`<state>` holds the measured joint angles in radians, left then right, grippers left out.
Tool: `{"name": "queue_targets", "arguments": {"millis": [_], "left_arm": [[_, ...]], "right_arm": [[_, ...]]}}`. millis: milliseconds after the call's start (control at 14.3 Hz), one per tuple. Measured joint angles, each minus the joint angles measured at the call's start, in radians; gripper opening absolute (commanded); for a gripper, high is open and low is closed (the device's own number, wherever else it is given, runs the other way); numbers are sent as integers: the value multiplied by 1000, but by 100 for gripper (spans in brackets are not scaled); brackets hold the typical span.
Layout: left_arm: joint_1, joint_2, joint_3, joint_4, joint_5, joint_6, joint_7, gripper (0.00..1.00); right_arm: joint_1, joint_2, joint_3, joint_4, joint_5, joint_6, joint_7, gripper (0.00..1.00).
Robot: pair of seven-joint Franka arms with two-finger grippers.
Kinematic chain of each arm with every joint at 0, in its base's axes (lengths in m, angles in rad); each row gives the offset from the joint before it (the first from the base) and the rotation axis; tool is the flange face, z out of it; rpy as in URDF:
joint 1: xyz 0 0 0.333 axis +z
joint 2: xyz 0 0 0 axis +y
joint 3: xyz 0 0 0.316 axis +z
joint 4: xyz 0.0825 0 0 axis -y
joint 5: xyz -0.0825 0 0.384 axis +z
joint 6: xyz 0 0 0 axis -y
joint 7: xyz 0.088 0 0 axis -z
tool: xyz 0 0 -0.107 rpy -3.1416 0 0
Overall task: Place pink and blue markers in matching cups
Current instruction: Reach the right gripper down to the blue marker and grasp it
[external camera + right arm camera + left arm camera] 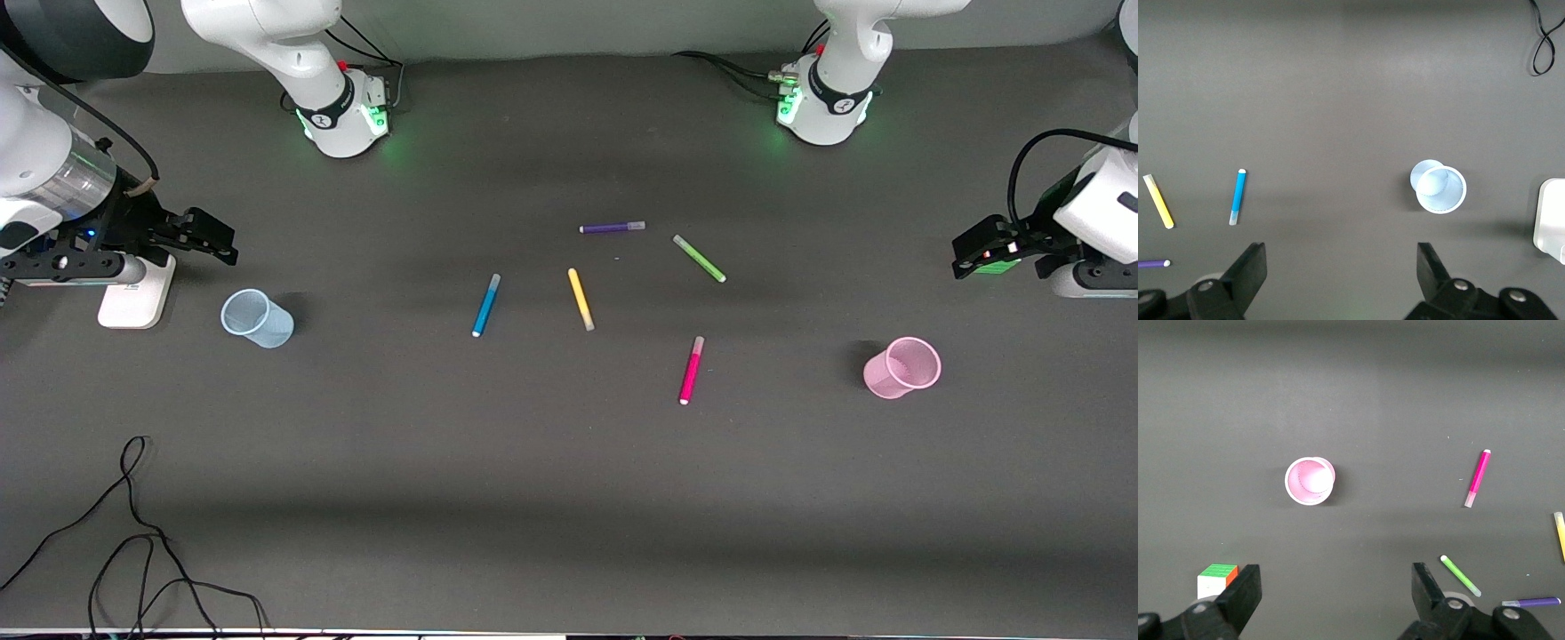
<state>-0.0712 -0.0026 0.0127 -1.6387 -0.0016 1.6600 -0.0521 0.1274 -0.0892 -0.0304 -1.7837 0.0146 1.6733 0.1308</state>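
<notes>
The blue marker (486, 305) and the pink marker (691, 371) lie flat mid-table. The pale blue cup (257, 318) stands toward the right arm's end, the pink ribbed cup (902, 367) toward the left arm's end. My right gripper (220, 244) hangs open and empty above the table near the blue cup. Its wrist view shows its jaws (1341, 267) wide apart, the blue cup (1439, 188) and the blue marker (1237, 197). My left gripper (962, 256) hangs open and empty near the pink cup. Its wrist view shows its jaws (1336, 587) wide apart, the pink cup (1310, 481) and the pink marker (1477, 479).
A purple pen (612, 228), a yellow pen (581, 300) and a green pen (699, 259) lie mid-table by the markers. A white block (133, 293) sits under the right arm. A colour cube (1217, 579) sits under the left gripper. A black cable (133, 533) lies at the front edge.
</notes>
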Motion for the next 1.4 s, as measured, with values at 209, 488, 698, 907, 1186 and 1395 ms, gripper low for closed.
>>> {"name": "queue_targets", "arguments": {"millis": [209, 488, 698, 907, 1186, 1395], "left_arm": [[-5, 0, 11, 0, 0, -1, 0, 100], [-7, 1, 11, 0, 0, -1, 0, 100], [-8, 1, 12, 0, 0, -1, 0, 100], [-9, 1, 12, 0, -1, -3, 0, 100], [-19, 6, -27, -10, -21, -15, -11, 100], [-34, 14, -71, -27, -65, -11, -33, 100]], "right_arm": [[-1, 0, 0, 2, 0, 0, 0, 100], [-1, 54, 3, -11, 56, -1, 0, 100], [47, 210, 15, -10, 137, 24, 14, 100], [145, 403, 22, 40, 227, 55, 225, 100], [223, 613, 25, 86, 315, 100, 330, 100], [252, 697, 25, 89, 373, 158, 335, 100]]}}
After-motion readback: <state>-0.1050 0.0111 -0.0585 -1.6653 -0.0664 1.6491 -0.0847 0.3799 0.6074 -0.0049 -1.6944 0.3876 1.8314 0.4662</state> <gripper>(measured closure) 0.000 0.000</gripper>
